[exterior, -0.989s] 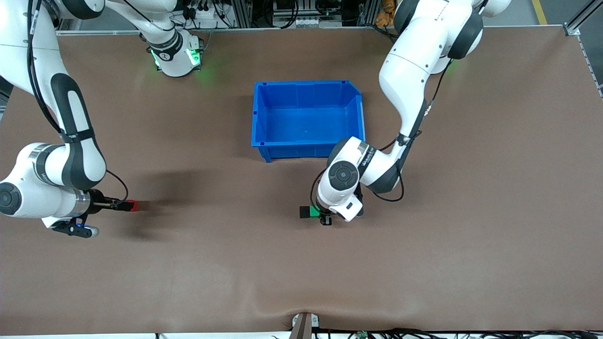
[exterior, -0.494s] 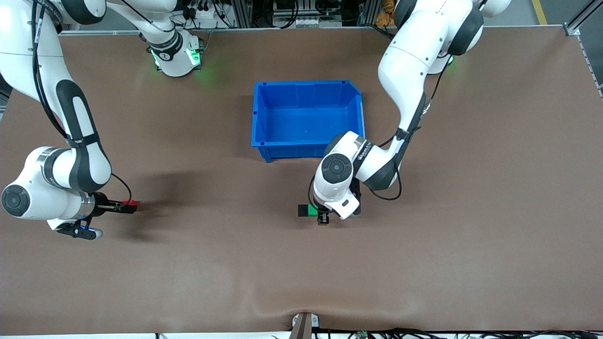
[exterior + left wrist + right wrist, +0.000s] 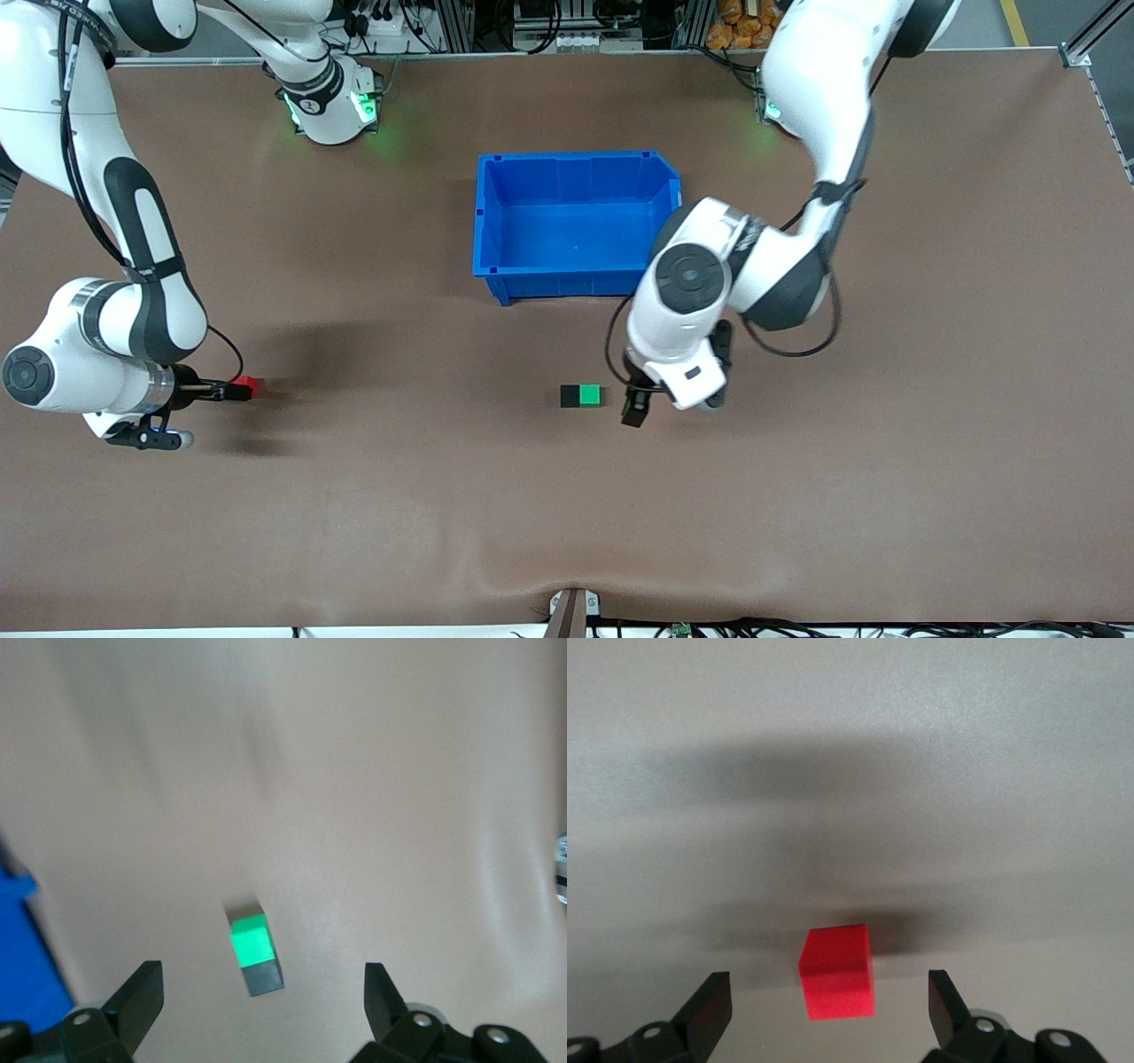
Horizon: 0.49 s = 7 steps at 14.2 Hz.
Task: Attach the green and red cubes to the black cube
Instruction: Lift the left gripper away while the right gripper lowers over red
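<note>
three cubes were counted, one of each colour, and one blue bin (image 3: 576, 217); the green cube (image 3: 590, 395) and the black cube (image 3: 570, 396) were seen touching side by side on the table, nearer to the front camera than the bin; the left gripper (image 3: 636, 413) was held over the table just beside the green cube, its fingers spread wide and empty; the red cube (image 3: 245, 386) was found well apart from the bin, toward the right arm's end, with the right gripper (image 3: 830, 1014) spread wide around it, not touching.
</note>
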Available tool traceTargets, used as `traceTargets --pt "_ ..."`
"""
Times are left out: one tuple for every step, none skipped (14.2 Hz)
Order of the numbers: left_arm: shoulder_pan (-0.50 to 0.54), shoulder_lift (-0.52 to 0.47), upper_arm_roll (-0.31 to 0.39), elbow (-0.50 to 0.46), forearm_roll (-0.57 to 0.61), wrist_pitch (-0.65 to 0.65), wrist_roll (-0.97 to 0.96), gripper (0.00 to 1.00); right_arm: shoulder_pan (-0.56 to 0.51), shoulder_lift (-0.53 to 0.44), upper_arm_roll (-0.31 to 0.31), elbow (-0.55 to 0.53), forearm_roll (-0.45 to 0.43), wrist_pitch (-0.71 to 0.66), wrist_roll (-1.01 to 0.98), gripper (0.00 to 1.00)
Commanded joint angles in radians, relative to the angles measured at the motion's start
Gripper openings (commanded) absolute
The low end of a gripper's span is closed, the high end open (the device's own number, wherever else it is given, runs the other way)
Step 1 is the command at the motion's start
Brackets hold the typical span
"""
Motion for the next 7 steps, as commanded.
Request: traceTargets --pt "0.044 -0.134 -0.003 -0.059 0.025 -0.092 0.151 1.00 -0.019 0.006 0.017 -0.003 -0.018 0.013 -0.014 0.92" --pt "0.069 -0.180 -0.004 -0.074 0.035 -0.116 0.202 1.00 -0.019 0.009 0.017 -0.005 -0.018 0.013 -0.013 0.91" --pt "0.092 -0.221 -0.004 -0.087 0.035 -0.148 0.268 1.00 -0.019 0.011 0.017 -0.008 -0.018 0.013 -0.013 0.89" --pt "0.107 -0.257 -0.004 -0.094 0.035 -0.190 0.341 1.00 -0.019 0.013 0.017 -0.016 -0.018 0.013 -0.007 0.87" --pt "0.130 -0.293 -0.004 -0.103 0.036 -0.229 0.422 1.00 -0.018 0.013 0.017 -0.019 -0.016 0.014 -0.003 0.86" --pt "0.145 -0.335 -0.004 -0.126 0.038 -0.260 0.517 1.00 -0.018 0.017 0.017 -0.019 -0.018 0.016 -0.003 0.84" --pt "0.164 -0.379 -0.003 -0.162 0.038 -0.267 0.603 1.00 -0.019 0.020 0.017 -0.020 -0.016 0.031 -0.003 0.84"
